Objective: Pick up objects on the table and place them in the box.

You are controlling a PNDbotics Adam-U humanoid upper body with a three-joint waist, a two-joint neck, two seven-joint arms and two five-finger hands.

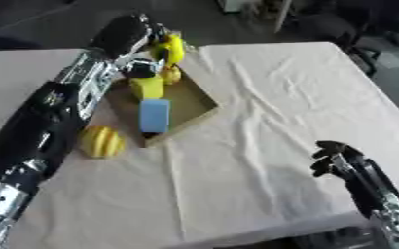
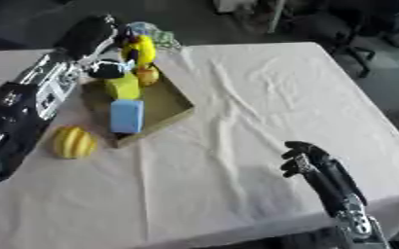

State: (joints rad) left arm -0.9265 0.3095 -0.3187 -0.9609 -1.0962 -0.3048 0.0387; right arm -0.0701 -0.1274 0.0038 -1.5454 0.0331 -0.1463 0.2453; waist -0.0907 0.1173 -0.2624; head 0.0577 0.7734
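Both views look steeply down from the robot's head onto the table (image 1: 262, 97), facing 12 o'clock. They sit side by side, the right eye offset slightly, and share nearly the whole scene: the box (image 1: 194, 104) at 11 o'clock and the cloth-covered surface, at arm's reach.

Tan box (image 1: 201, 104) holds blue block (image 1: 154, 115); yellow ridged object (image 1: 101, 141) on white cloth (image 1: 262, 112).

Both arms are mostly black with silver metal sections (the left forearm shows a pale silver panel between glossy black shells). The left hand (image 1: 143, 65) and right hand (image 1: 332, 158) have black fingers.
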